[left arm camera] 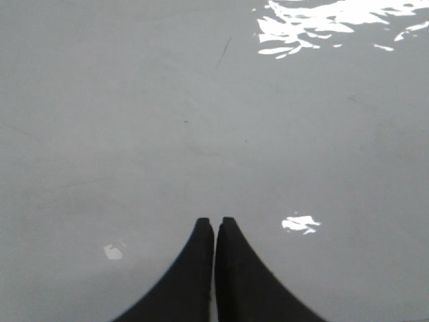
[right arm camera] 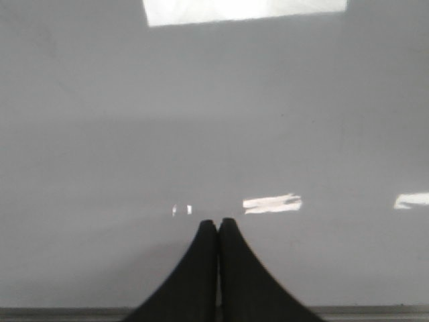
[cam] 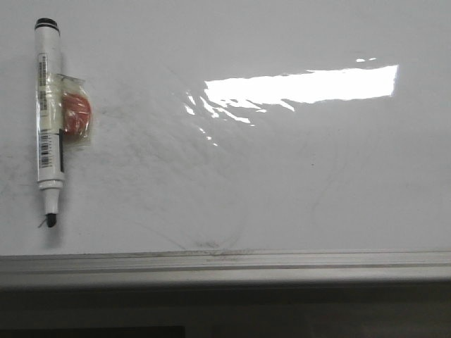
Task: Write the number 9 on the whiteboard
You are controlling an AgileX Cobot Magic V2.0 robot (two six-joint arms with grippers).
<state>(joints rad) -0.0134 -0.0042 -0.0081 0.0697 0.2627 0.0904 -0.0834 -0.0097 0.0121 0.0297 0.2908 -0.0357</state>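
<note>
1. The whiteboard (cam: 296, 183) lies flat as the surface, white and shiny, with a bright patch of light on it and faint grey smudges. A grey rail (cam: 225, 264) runs along its near edge.
2. No number 9 shows on the board. The writing has not begun, as far as I can judge.
3. A marker (cam: 48, 116) lies on the far left part of the board. It is white with a black cap end pointing away from the robot and its dark tip pointing toward the rail. So its long side runs from far to near.
4. A small red thing in a clear wrap (cam: 76, 114) touches the right side of the marker.
5. The left gripper (left arm camera: 214, 225) has its two black fingers pressed together, holding nothing. It hangs over bare board.
6. The right gripper (right arm camera: 218, 225) is pressed together too, with nothing in it. The rail shows close by it.
7. Neither gripper shows in the front view, so I cannot tell just how far each one is from the marker.
8. The marker is on the left side, so I think the left arm is nearer. It would need to spread its fingers and close across the marker's thin body.
</note>
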